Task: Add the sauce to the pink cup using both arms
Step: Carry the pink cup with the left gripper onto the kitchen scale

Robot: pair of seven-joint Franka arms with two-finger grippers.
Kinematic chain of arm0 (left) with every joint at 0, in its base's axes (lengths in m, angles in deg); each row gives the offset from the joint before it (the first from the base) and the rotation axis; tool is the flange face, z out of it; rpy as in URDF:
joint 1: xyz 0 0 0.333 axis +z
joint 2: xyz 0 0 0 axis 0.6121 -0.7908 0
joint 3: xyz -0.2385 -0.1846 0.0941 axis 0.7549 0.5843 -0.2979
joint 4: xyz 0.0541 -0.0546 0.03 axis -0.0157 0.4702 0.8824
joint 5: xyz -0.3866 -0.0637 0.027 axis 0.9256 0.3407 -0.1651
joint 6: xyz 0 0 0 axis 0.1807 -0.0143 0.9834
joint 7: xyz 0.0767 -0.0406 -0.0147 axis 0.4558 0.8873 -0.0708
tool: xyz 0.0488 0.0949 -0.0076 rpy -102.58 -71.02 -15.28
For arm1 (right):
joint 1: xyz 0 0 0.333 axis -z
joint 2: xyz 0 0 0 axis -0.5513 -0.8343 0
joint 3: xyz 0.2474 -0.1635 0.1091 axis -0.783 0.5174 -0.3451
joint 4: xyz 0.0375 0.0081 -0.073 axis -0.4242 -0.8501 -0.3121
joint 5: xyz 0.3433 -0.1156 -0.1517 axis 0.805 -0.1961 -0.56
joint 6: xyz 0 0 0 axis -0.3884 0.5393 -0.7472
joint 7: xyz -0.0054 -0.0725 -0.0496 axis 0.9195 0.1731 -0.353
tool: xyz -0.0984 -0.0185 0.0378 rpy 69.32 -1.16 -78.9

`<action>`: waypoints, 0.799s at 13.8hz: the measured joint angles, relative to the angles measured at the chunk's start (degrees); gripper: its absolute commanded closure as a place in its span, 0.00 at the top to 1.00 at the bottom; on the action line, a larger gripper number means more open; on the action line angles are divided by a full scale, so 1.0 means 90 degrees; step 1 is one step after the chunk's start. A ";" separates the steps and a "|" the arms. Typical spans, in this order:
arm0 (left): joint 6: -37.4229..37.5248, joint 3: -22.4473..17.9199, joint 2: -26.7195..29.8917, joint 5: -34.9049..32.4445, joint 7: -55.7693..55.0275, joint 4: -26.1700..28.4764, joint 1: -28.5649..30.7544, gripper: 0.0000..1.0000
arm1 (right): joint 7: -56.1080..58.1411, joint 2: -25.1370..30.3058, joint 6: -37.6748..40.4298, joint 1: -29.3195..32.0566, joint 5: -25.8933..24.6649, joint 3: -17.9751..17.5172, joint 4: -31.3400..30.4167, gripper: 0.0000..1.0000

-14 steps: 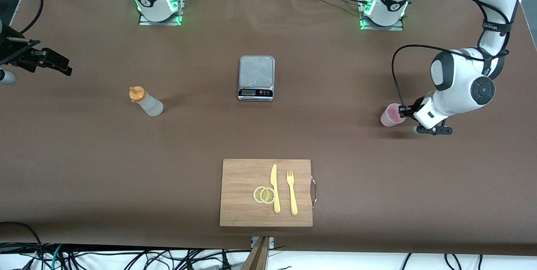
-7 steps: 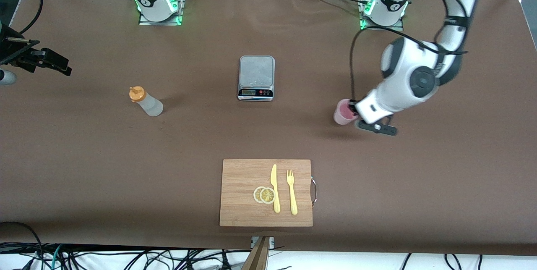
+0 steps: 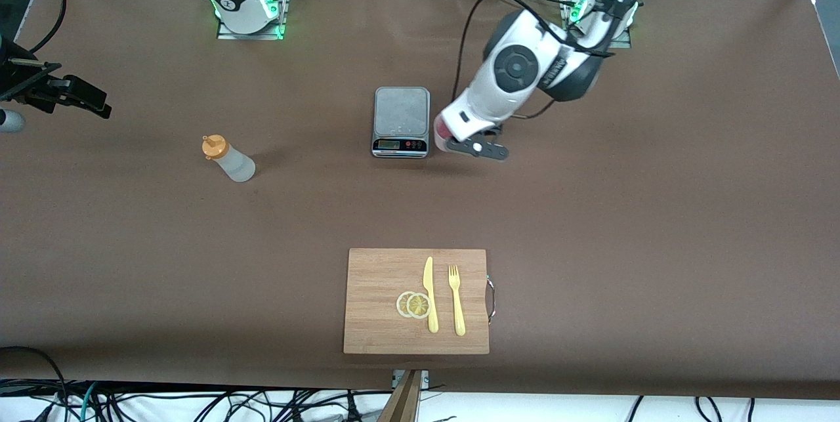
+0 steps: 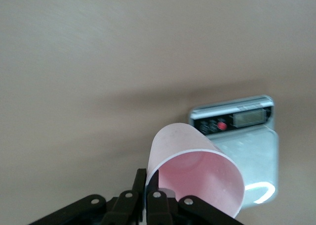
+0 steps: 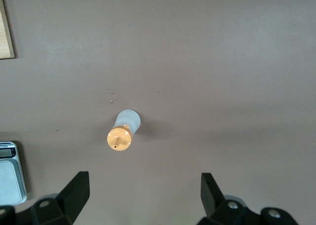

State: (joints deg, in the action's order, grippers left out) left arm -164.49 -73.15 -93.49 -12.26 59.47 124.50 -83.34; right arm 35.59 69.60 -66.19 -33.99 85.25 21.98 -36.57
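My left gripper [image 3: 447, 136] is shut on the rim of the pink cup [image 3: 438, 126] and holds it in the air, over the table at the edge of the scale [image 3: 401, 110] that faces the left arm's end. In the left wrist view the fingers [image 4: 142, 183] pinch the cup's wall [image 4: 183, 141], one inside and one outside; the cup looks empty. The sauce bottle [image 3: 228, 159] stands alone toward the right arm's end. My right gripper [image 3: 92, 99] waits at that end, open and empty. In the right wrist view [image 5: 143, 195] it is high above the bottle [image 5: 123, 132].
A wooden cutting board [image 3: 417, 300] lies nearer to the front camera than the scale, with lemon slices [image 3: 413, 304], a yellow knife [image 3: 430, 294] and a yellow fork [image 3: 456, 299] on it. The scale also shows in both wrist views [image 4: 247, 158] [image 5: 10, 174].
My left arm has carried the pink cup from the left arm's end of the table across to the scale's edge. The right arm and the bottle have not moved.
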 measured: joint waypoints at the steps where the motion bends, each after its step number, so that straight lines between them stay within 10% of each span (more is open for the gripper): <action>1: -0.0008 -0.0001 -0.0094 0.0026 -0.0169 -0.0059 -0.0215 0.00 | 0.0001 0.0000 0.0000 0.0001 0.0000 0.0001 0.0000 1.00; 11: -0.0323 -0.0012 -0.0570 0.0028 -0.0916 -0.0163 -0.1242 0.00 | 0.0003 0.0000 0.0000 0.0001 0.0000 0.0001 0.0000 1.00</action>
State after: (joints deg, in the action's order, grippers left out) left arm -167.40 -73.25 -98.63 -12.00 51.23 123.04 -94.51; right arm 35.62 69.60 -66.19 -33.99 85.25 21.98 -36.57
